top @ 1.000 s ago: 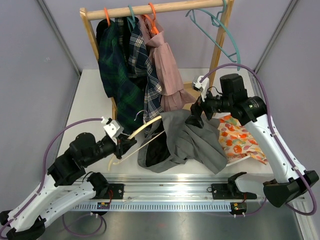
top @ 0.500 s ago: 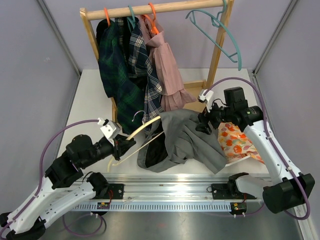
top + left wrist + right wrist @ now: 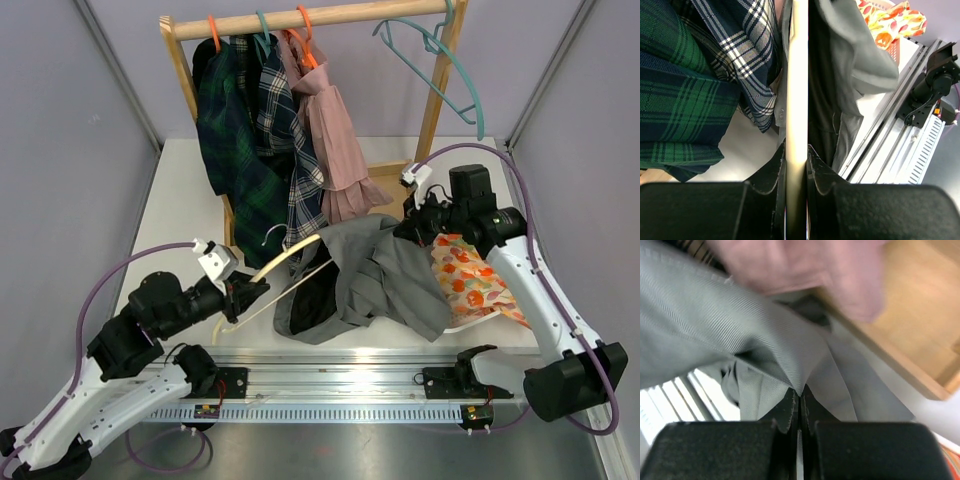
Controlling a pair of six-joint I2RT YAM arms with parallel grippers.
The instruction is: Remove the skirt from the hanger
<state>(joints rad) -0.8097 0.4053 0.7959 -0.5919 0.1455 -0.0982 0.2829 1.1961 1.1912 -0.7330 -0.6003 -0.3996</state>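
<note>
One wooden rack (image 3: 300,20) is carrying three hung garments and one bare teal hanger (image 3: 463,85). One grey skirt (image 3: 390,280) is held up over the table (image 3: 190,190), hiding the far end of one wooden hanger (image 3: 295,250). The left gripper (image 3: 796,155) is clamping the hanger's bar. The right gripper (image 3: 799,396) is pinching a skirt fold.

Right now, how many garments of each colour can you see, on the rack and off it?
green plaid: 1
blue plaid: 1
pink garment: 1
grey skirt: 1
floral cloth: 1
Total: 5
</note>
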